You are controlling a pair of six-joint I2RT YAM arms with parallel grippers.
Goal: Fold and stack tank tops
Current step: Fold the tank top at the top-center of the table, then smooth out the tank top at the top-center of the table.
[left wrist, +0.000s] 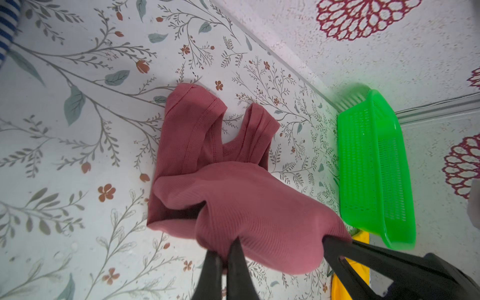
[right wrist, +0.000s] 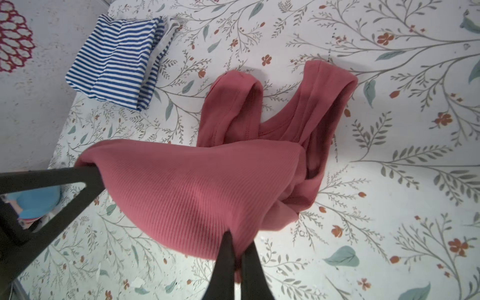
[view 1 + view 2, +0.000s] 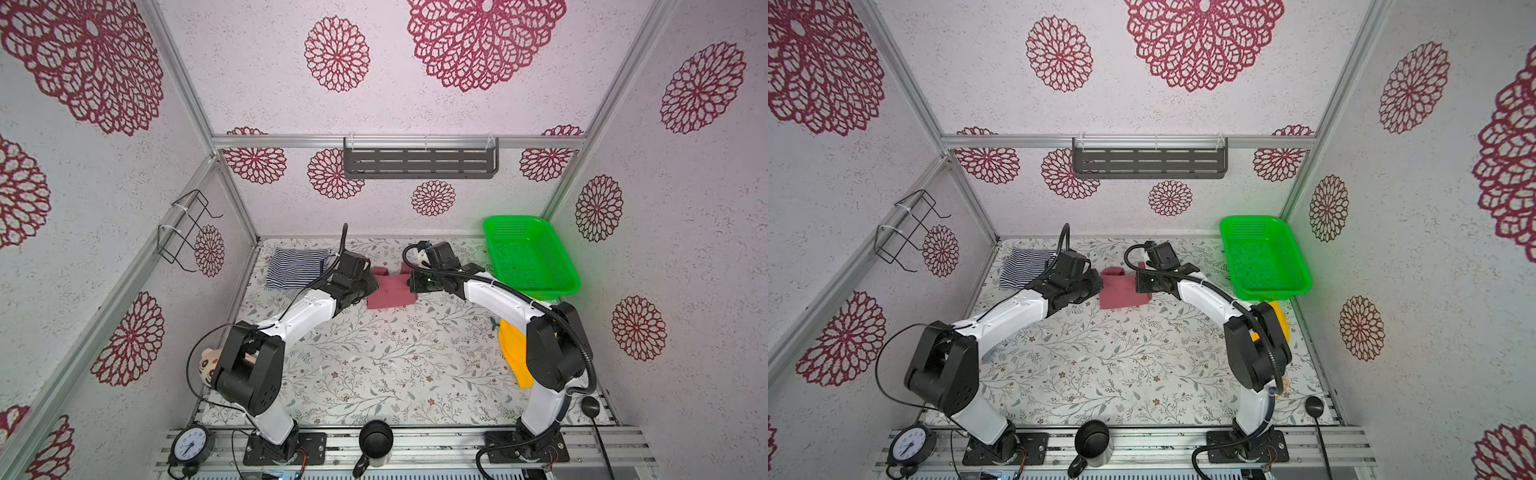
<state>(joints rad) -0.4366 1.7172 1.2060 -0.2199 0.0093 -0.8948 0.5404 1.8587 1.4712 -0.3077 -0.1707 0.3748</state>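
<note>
The maroon tank top (image 3: 388,291) (image 3: 1121,291) lies mid-table toward the back, its straps pointing at the back wall. Its lower hem is lifted and folded up over the body. My left gripper (image 1: 228,249) is shut on one hem corner of the maroon top (image 1: 233,202). My right gripper (image 2: 237,246) is shut on the other corner of the maroon top (image 2: 197,187). In both top views the left gripper (image 3: 372,286) and right gripper (image 3: 411,282) flank the cloth. The striped tank top (image 3: 295,268) (image 2: 117,59) rests folded at the back left.
A green basket (image 3: 528,257) (image 3: 1262,257) (image 1: 374,166) stands at the back right. A yellow cloth (image 3: 513,349) lies behind the right arm. At the front rail are a black mug (image 3: 376,440) and a clock (image 3: 191,442); a tan plush toy sits by the left arm.
</note>
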